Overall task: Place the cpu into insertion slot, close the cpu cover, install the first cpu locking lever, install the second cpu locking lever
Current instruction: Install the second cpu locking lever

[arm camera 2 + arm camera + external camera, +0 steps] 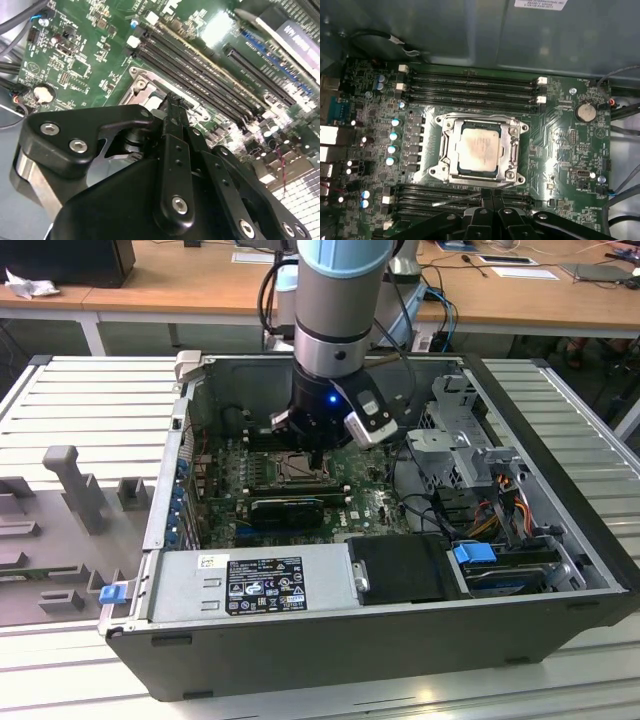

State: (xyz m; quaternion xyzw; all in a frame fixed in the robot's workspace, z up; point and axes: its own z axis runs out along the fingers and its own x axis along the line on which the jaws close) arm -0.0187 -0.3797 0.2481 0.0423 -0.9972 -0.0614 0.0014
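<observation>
The cpu [479, 148] lies flat in the insertion slot [451, 171] at the middle of the first wrist view, with the cpu cover [512, 145] down around it. The gripper [492, 197], fingers pressed together and empty, hangs just below by a thin lever [470, 196]. Push the lever slowly and straight.

You see a green circuit board [560, 145] dotted with small silver-and-blue capacitors [394, 135]. The cpu [479, 148] is pale beige-silver with a faint mottled sheen, and the cpu cover [512, 145] around it is silvery-grey. The memory slots [470, 87] are long black stripes with white end clips. In the exterior view you find a black computer case [560, 550], a grey arm [335, 310] with a pale blue band and a small blue light, blue clips [474, 553], and a light wooden bench [170, 285]. The fingers [175, 125] are matte black.
</observation>
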